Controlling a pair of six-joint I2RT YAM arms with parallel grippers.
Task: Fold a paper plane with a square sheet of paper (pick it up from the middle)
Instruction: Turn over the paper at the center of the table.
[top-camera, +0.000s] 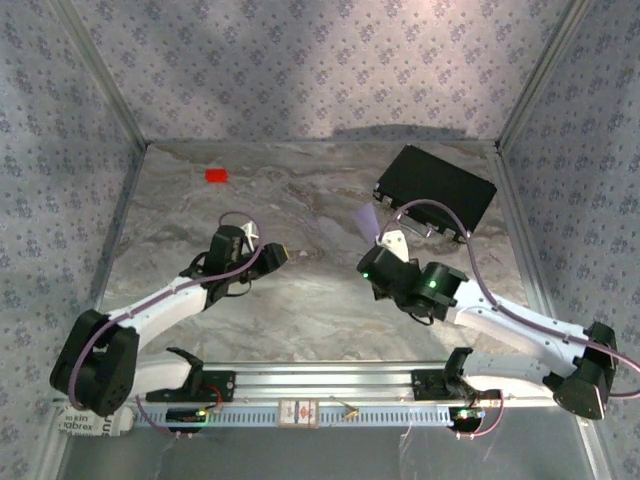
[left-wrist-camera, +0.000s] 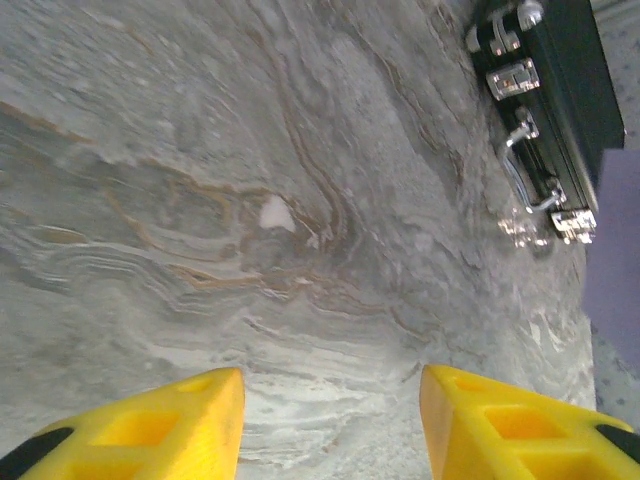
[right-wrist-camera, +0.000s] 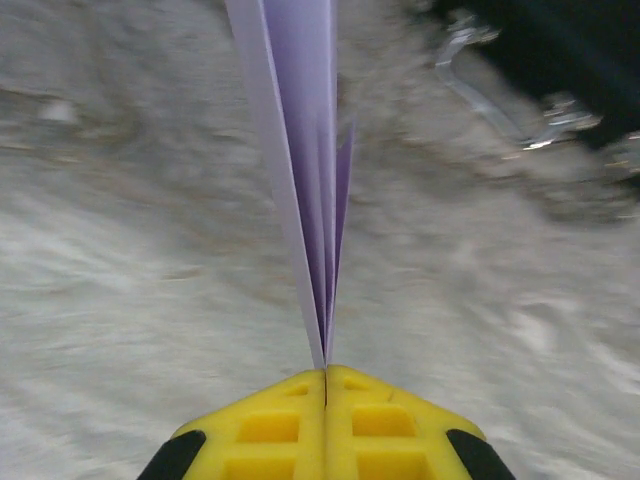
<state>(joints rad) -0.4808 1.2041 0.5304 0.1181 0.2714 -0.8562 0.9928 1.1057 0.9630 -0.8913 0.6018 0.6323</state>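
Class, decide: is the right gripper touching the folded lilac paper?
Touching. In the right wrist view the fingers of the right gripper are shut on the folded lilac paper, which rises from the seam between them.

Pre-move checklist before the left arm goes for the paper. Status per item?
1. Right gripper shut on the lilac paper: ok, the jaws meet with the paper pinched between them.
2. Paper off the table: ok, it stands up out of the grip.
3. Folds aligned: cannot tell, the layers show edge-on and fan apart away from the pinch.
4. Left gripper open and empty: ok, only bare table shows between its fingers.
5. Paper clear of the black case: cannot tell, they sit close in the top view.
6. Red block out of the way: ok, far-left of the table.
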